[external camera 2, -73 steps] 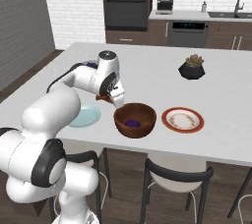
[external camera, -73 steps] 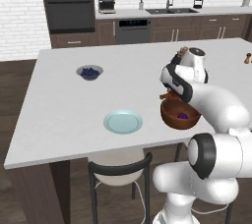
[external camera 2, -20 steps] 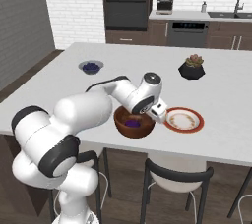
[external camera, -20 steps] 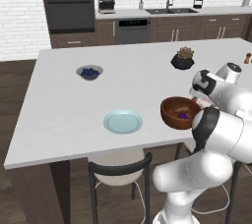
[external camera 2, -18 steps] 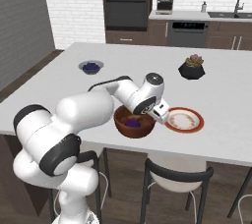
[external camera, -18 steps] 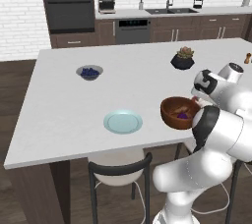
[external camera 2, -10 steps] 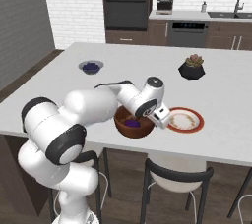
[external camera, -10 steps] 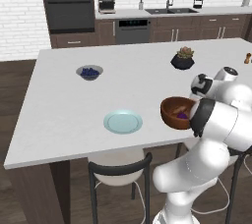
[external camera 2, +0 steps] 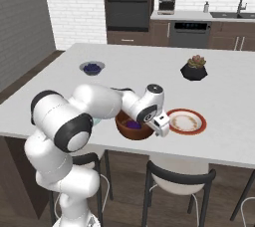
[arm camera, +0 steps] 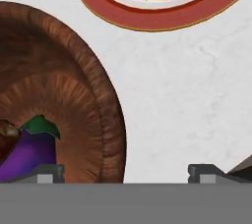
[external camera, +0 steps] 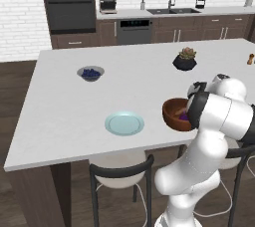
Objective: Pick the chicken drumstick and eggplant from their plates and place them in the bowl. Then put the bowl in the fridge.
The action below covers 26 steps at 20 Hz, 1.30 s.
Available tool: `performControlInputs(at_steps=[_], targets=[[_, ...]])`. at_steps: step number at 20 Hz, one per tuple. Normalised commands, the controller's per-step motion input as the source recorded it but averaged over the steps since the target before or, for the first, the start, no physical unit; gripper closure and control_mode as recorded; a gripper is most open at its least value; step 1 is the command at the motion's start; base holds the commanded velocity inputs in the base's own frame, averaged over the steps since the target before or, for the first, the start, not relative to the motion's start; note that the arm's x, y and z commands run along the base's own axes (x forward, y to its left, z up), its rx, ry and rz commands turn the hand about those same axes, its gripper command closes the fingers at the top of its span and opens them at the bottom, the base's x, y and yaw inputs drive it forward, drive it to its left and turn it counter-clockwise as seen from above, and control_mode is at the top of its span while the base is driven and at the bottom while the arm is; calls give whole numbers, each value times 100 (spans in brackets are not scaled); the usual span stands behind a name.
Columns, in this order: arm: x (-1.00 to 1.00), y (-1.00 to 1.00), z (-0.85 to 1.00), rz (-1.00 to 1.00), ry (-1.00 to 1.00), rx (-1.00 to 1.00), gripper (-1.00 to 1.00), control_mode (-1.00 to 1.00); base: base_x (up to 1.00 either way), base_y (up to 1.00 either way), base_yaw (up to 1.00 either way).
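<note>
Hand view: the pincer (arm camera: pixel 126 171) stands wide, straddling the wooden bowl (arm camera: pixel 93 90) rim; eggplant (arm camera: pixel 29 152) lies inside; lower squarely, pinch the wall firmly before lifting off the table (arm camera: pixel 192 95).

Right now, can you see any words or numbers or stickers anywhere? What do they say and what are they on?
None: no words, numbers or labels can be read anywhere.
The white plate with the orange-red rim has only a painted flower pattern, no letters.
The wooden bowl and the eggplant inside it are plain.
The ovens and the coffee machine at the back are too small to show any writing.
</note>
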Motion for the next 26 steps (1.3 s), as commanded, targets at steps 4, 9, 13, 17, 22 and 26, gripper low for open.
performControlInputs(at_steps=[4,9,13,17,22,26], targets=[[0,16,-21,0,0,0,-100,-100,0,0,0],[7,6,-15,0,0,0,-100,-100,0,0,0],[10,0,-8,1,0,0,-100,-100,0,0,0],[8,0,-8,1,0,0,100,-100,0,0,0],[1,0,0,0,0,0,100,-100,0,0,0],[0,3,0,0,0,0,100,-100,0,0,0]])
